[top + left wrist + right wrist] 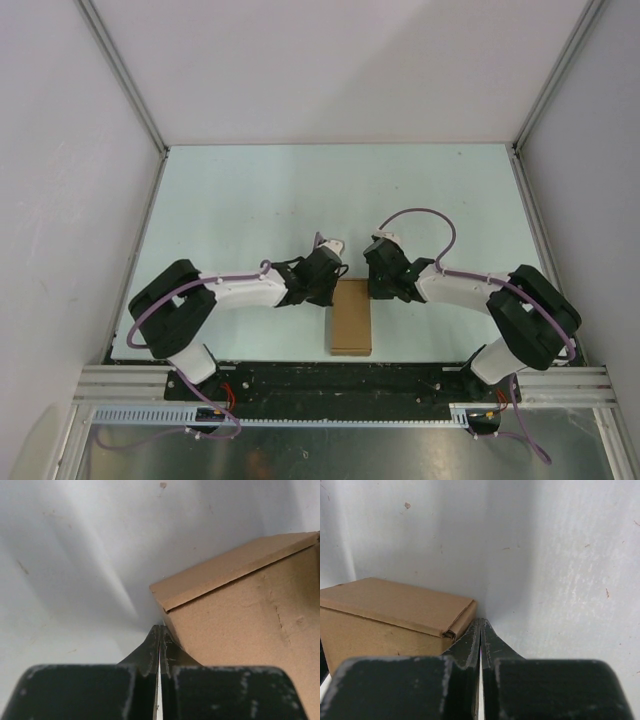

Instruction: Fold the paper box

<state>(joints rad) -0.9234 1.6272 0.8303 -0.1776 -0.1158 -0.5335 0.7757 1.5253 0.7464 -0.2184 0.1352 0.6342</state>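
The paper box (351, 316) is a small closed brown cardboard box lying on the table near the front edge, between the two arms. My left gripper (332, 262) is shut and empty, just left of the box's far end. In the left wrist view the box (250, 610) fills the right side, next to my shut fingertips (159, 630). My right gripper (377, 262) is shut and empty, just right of the box's far end. In the right wrist view the box (390, 612) lies at the left, its corner beside my shut gripper (480, 623).
The pale table (300, 200) is bounded by white walls with metal rails on the left (140, 240), right (540, 240) and back. A metal rail (340, 385) runs along the front edge in front of the box.
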